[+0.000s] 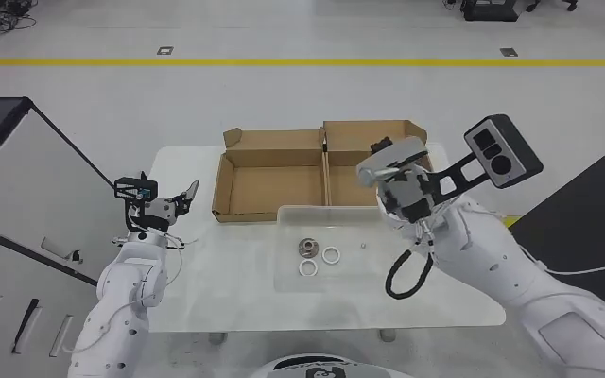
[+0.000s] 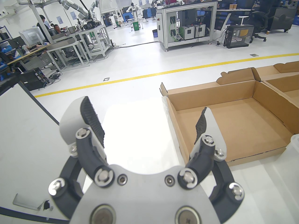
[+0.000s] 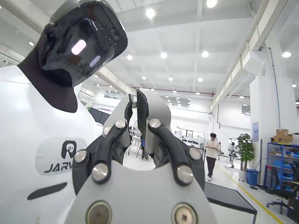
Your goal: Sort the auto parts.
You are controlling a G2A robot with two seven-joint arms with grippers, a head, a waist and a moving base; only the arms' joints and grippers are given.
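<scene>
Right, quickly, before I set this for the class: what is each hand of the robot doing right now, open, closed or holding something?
Left hand: open, holding nothing.
Right hand: closed on a small silvery part.

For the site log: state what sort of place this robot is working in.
Probably a robotics lab or factory test hall: other robot arms on benches, a wired equipment rack, and a yellow floor line beyond the white table.

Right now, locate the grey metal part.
Top view: the grey metal part lies in the clear tray at mid-table, beside two white rings, just before the cardboard boxes.
</scene>
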